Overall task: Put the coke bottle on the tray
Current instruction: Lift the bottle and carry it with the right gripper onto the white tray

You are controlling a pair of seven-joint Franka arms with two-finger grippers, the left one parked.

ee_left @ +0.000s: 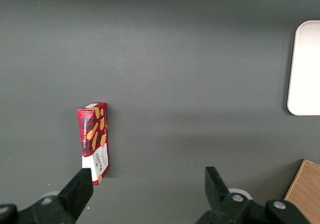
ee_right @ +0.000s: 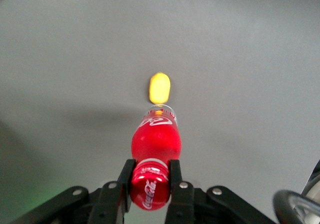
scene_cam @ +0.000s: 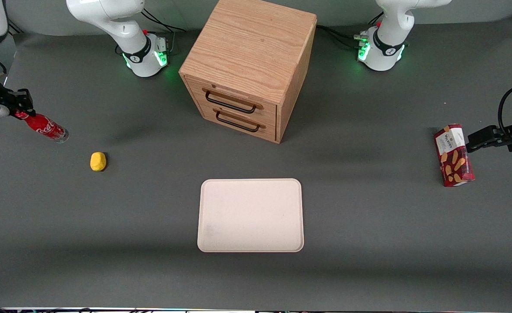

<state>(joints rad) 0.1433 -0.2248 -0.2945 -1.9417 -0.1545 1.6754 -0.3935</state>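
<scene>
Right now the gripper sits out at the working arm's end of the table, and its fingers are clamped on the red cap of the coke bottle. On the front camera's clock face, with the tray at the centre, that's roughly ten o'clock. The bottle is tilted, cap up in the grip, clear base angled down toward the dark grey table; whether the base touches the surface cannot be told. From the wrist camera you look straight down its length: cap pinched on both sides, white script on the red body, and just past the base a small yellow object lying on the table.

That yellow lump sits nearer the front camera than the bottle, apart from it. The tray, pale pinkish-beige with rounded corners, lies flat mid-table, well apart from the bottle, with nothing on it. Up at twelve o'clock from the tray stands a wooden drawer cabinet, two dark handles on its front. Over at about two o'clock, toward the parked arm's end, a red snack box lies on the table.
</scene>
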